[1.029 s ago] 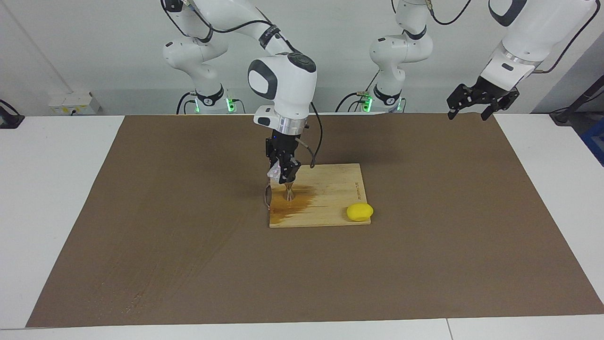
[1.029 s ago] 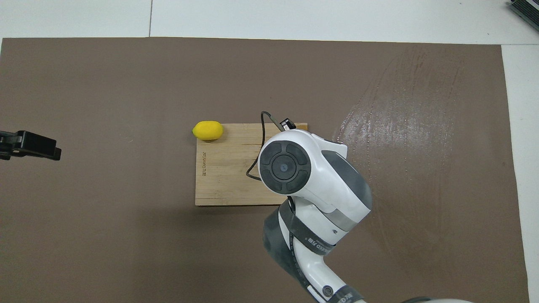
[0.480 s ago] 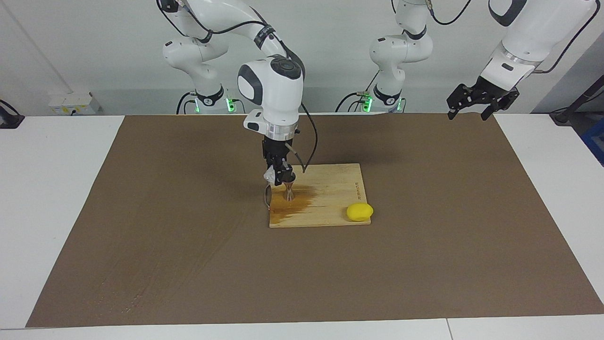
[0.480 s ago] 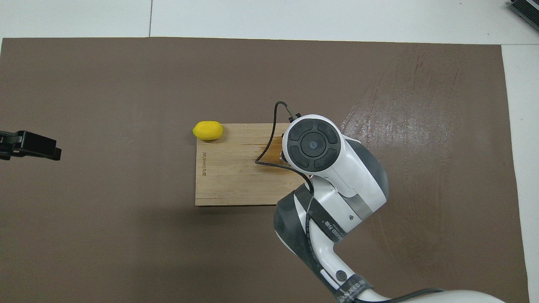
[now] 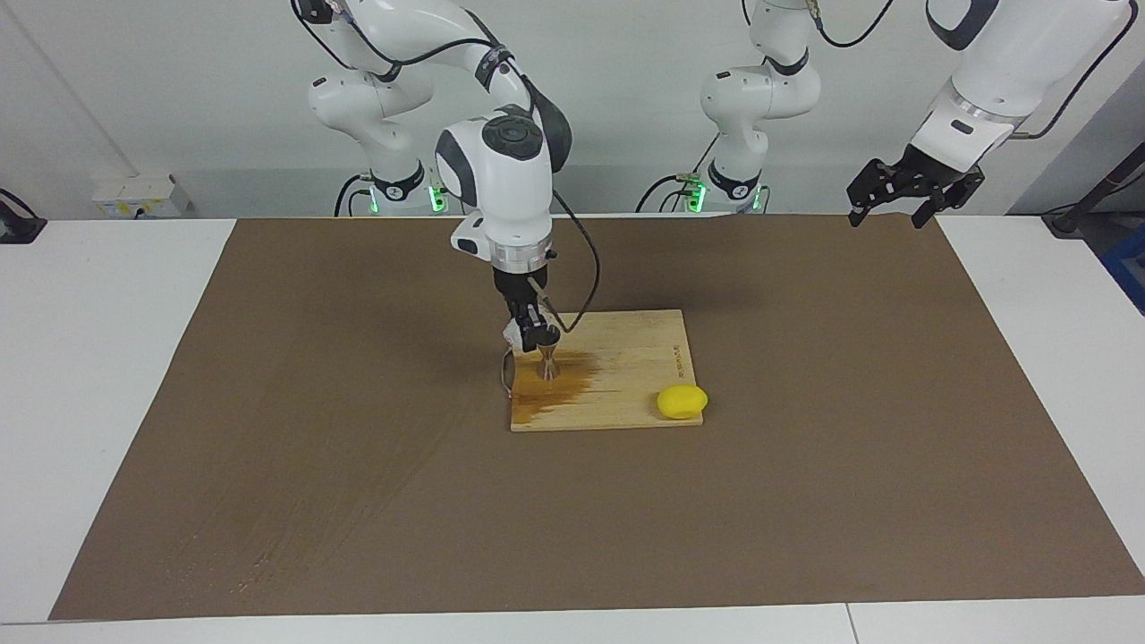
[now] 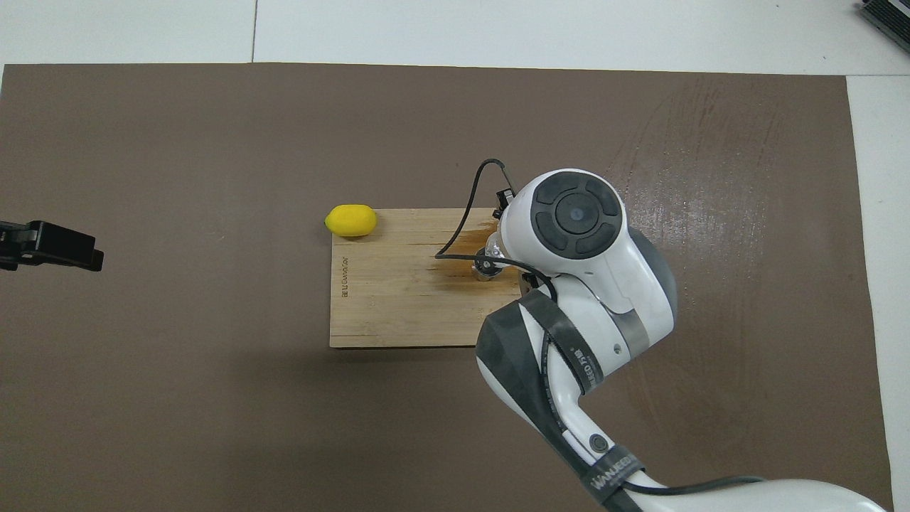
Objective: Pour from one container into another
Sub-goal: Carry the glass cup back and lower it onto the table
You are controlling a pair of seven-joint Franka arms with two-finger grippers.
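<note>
My right gripper hangs just above the steel jigger, shut on the small clear cup, which is held tilted beside the jigger's rim. The jigger stands upright on the wooden board, in a brown wet stain. From overhead, the right arm's wrist covers most of the gripper, and part of the cup shows beside the jigger's top. My left gripper waits open, raised over the middle of the mat's edge at the left arm's end of the table.
A yellow lemon lies at the board's corner, farther from the robots than the jigger. Wet smears streak the brown mat toward the right arm's end. A thin loop hangs off the board's edge by the jigger.
The right arm's wrist has swung toward the right arm's end of the table, turning the hand over the jigger. The cup stays at the jigger's rim. The left arm has not moved.
</note>
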